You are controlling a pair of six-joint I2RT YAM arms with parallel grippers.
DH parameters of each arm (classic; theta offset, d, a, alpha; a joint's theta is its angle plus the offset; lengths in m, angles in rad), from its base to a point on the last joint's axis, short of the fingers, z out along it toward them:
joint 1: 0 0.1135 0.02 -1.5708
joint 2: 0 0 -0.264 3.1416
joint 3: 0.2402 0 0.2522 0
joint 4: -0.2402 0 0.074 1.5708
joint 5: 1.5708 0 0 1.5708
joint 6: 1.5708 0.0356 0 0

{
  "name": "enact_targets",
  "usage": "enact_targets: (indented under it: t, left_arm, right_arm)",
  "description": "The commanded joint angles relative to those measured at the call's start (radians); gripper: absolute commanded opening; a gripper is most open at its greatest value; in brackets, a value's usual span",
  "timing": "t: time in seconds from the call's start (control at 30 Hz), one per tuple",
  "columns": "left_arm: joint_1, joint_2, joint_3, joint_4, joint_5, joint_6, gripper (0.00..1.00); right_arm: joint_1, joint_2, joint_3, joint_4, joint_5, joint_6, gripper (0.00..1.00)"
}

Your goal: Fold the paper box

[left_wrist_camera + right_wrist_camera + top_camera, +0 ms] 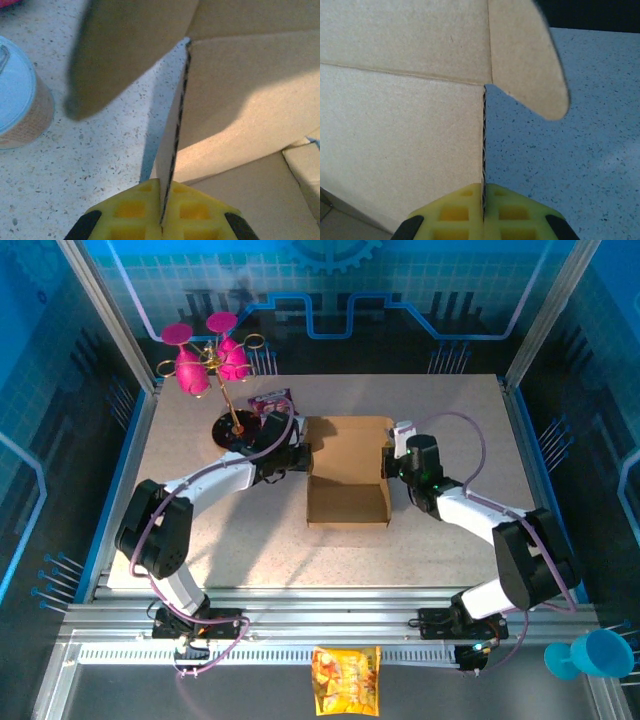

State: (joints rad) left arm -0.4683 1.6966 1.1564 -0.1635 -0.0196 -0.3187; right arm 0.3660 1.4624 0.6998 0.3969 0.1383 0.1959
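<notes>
From above, the paper box (348, 475) sits mid-frame on the counter (200, 540), its near half raised into a tray. The left pincer (298, 456) and right pincer (391, 462) grip opposite side walls, apparently to stand both upright together. At the left wrist, yellow pads (135, 212) close on one wall's corrugated edge, with a can (20, 105) at frame left. At the right wrist, pads likewise clamp the other wall below a rounded tab (527, 60).
</notes>
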Motion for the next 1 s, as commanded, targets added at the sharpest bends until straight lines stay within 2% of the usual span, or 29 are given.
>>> enact_targets:
  t: [0.0, 0.1, 0.27, 0.47, 0.63, 0.97]
  left_arm:
    - [-0.033, -0.003, 0.017, 0.157, -0.097, -0.073, 0.00]
    - [-0.045, -0.005, -0.008, 0.273, -0.161, -0.091, 0.00]
    - [-0.045, 0.027, -0.047, 0.507, -0.181, -0.107, 0.00]
    - [-0.039, 0.110, -0.062, 0.705, -0.132, -0.103, 0.00]
    - [-0.035, 0.145, -0.181, 0.931, -0.106, -0.121, 0.00]
    - [-0.039, 0.123, -0.363, 1.116, -0.092, -0.170, 0.00]
  right_arm:
    - [0.039, -0.004, -0.036, 0.200, 0.061, 0.066, 0.00]
    - [0.038, 0.027, -0.034, 0.268, 0.081, 0.101, 0.00]
    - [0.047, 0.086, -0.015, 0.368, 0.114, 0.153, 0.00]
    - [0.053, 0.194, 0.013, 0.472, 0.130, 0.213, 0.00]
    - [0.082, 0.260, -0.044, 0.640, 0.184, 0.239, 0.00]
    - [0.129, 0.283, -0.133, 0.728, 0.240, 0.247, 0.01]
